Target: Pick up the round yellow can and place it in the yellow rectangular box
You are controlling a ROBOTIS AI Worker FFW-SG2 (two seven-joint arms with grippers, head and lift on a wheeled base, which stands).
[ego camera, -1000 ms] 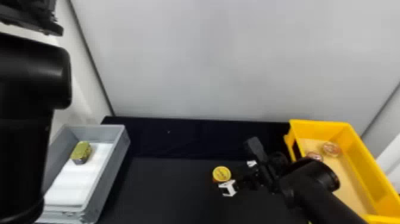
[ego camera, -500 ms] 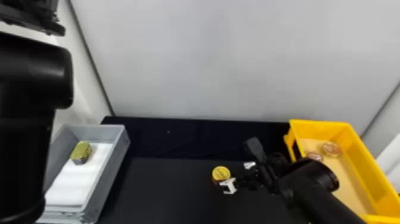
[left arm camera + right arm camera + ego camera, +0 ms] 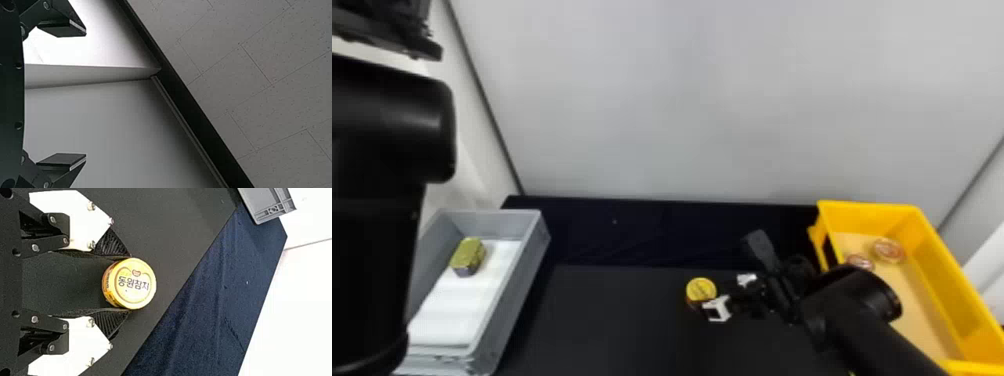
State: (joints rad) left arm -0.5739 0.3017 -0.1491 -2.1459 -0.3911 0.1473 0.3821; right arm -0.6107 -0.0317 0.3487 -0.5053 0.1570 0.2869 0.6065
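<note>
While you have the right gripper (image 3: 713,296) low over the middle-right of the dark counter (image 3: 612,325), the round yellow can (image 3: 701,290) sits between its fingertips. You can see in the right wrist view that both black, ribbed fingertips press on opposite sides of the can, so it is clamped there. White plates back the fingers behind those tips.

Look at the can itself: it is short and squat, with a bright yellow lid facing up. A thin darker ring runs just inside the rim, bold dark lettering crosses the middle, and a small reddish emblem sits beside the lettering. Its side is a deeper golden orange with brownish markings. You cannot tell whether its base touches the counter.

To the right, well apart from the can, you have the yellow rectangular box (image 3: 944,272), with a tan bottom and two reddish rounds (image 3: 888,250) near its far end. Your right arm passes in front of part of the box.

Your left gripper (image 3: 407,37) is parked at the far left, raised, its fingers wide apart. Nearer on that side is a grey crate (image 3: 524,280) lined with white (image 3: 457,300), with an olive-yellow block (image 3: 467,255) toward its far end.
</note>
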